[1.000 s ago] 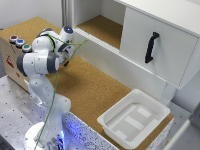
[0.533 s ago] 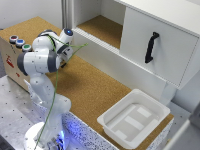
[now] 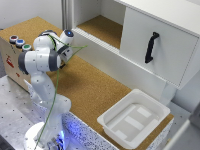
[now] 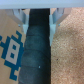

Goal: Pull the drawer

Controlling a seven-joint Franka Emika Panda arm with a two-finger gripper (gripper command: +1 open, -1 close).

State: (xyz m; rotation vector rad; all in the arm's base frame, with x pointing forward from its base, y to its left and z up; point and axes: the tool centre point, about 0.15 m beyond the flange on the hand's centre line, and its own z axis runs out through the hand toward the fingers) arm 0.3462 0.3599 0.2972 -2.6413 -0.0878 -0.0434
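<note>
The drawer (image 3: 156, 49) is a large white flat-fronted box at the exterior view's right, with one vertical black bar handle (image 3: 151, 47) at the centre of its front. My arm (image 3: 42, 60) stands at the exterior view's left, far from the handle, and hides most of the hand there. In the wrist view my gripper (image 4: 38, 17) is partly open and empty. Its two pale fingers (image 4: 21, 17) stand a little apart above a dark shape between a cardboard box (image 4: 11, 52) and the cork surface (image 4: 67, 55).
A shallow white plastic tray (image 3: 134, 117) sits on the cork table (image 3: 92, 90) at the front right. A cardboard box (image 3: 12, 52) with coloured caps on top stands at the left. An open cork-floored shelf (image 3: 102, 27) lies beside the drawer.
</note>
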